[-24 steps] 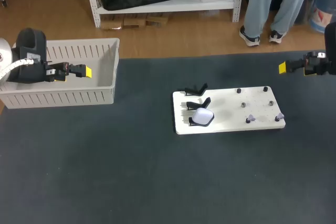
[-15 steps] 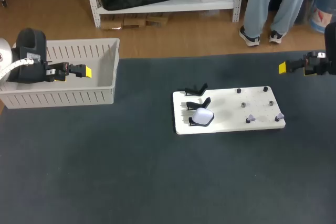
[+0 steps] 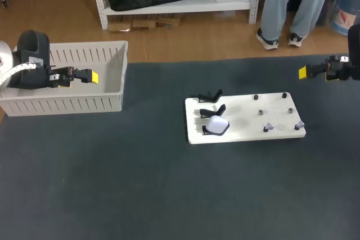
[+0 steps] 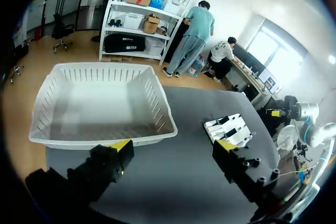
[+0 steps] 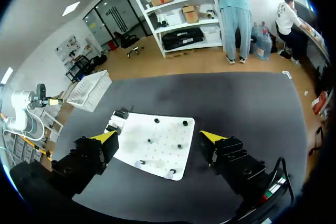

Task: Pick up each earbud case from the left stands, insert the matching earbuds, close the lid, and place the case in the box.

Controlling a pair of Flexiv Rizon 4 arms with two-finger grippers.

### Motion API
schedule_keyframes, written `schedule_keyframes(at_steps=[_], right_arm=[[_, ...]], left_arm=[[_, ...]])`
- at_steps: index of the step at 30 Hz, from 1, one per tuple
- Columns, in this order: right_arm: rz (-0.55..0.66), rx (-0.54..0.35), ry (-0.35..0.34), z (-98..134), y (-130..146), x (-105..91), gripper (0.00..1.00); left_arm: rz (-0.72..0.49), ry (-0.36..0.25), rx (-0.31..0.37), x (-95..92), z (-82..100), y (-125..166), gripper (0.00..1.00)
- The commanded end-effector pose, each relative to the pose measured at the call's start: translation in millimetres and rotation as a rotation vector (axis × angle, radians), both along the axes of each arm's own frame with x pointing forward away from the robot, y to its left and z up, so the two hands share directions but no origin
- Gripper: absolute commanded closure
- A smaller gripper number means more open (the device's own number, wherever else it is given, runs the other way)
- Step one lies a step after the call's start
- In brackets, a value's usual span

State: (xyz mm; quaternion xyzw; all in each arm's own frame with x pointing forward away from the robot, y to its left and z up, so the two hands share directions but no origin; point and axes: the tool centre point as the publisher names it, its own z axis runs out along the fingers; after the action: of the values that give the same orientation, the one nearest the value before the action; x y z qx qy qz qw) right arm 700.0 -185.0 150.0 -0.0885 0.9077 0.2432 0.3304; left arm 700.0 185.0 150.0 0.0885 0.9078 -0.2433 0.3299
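Observation:
A white earbud case rests on the nearest of three black stands at the left end of a white board. Two small pale earbuds sit on pegs near the board's right front corner. The box, a white slatted basket, stands at the far left. My left gripper hovers open over the basket's right part, empty. My right gripper hangs open and empty beyond the board's far right corner. From the right wrist, the board lies ahead between the fingers.
Several dark pegs stick up from the board's right half. The basket lies just ahead of my left gripper, with the board farther off. Dark mat covers the table.

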Motion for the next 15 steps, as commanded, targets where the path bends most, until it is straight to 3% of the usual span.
schedule_keyframes(at_steps=[1, 4, 5, 7, 11, 15], right_arm=[[0.000, 0.000, 0.000, 0.0, 0.0, 0.0, 0.00], [0.000, 0.000, 0.000, 0.0, 0.0, 0.0, 0.00], [0.000, 0.000, 0.000, 0.0, 0.0, 0.0, 0.00], [0.000, 0.000, 0.000, 0.0, 0.0, 0.0, 0.00], [0.000, 0.000, 0.000, 0.0, 0.0, 0.0, 0.00], [0.000, 0.000, 0.000, 0.0, 0.0, 0.0, 0.00]], left_arm=[[-0.108, -0.084, -0.042, -1.1, 4.9, -3.4, 0.00], [-0.260, -0.197, -0.069, -2.7, 9.8, -7.3, 0.00], [-0.322, -0.256, -0.098, -4.5, 11.6, -8.6, 0.00], [-0.405, -0.349, -0.079, -8.4, 14.2, -10.6, 0.00], [-0.648, -0.541, -0.119, -19.1, 20.8, -14.3, 0.00], [-0.878, -0.621, -0.103, -33.6, 29.8, -23.2, 0.00]])
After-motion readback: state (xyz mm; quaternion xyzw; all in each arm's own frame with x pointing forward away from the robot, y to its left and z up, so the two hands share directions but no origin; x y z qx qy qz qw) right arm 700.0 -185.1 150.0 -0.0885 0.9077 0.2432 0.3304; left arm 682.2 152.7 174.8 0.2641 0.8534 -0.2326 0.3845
